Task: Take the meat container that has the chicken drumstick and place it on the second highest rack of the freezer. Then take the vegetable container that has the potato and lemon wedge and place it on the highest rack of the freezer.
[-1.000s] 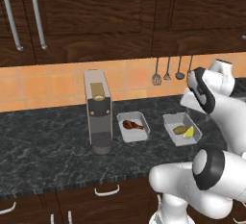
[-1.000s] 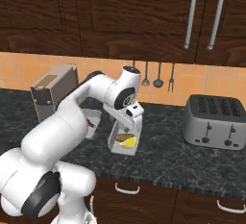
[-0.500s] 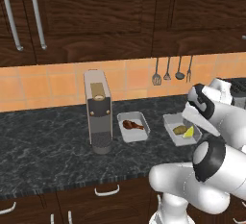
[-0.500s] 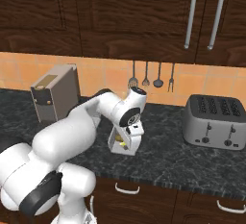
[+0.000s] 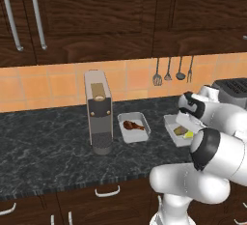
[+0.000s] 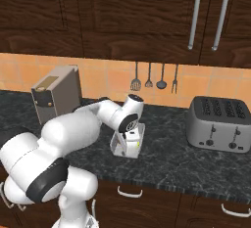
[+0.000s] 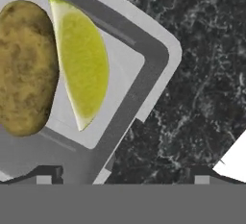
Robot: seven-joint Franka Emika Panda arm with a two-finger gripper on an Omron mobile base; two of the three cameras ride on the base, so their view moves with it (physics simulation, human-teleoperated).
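Counter [image 5: 53, 147]: end effector [image 7: 120, 172] dropped lower, straddling vegetable container [image 7: 153, 69] rim.

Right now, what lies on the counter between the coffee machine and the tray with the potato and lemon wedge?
In the left base view, the meat container with the drumstick lies between the coffee machine and the vegetable container; the rest is bare dark counter.

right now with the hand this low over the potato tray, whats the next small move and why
Probably ease straight down a little, then close. In the hand view the end effector is open, its fingertips straddling the near wall of the vegetable container, one over the tray floor beside the potato and lemon wedge, the other over the counter.
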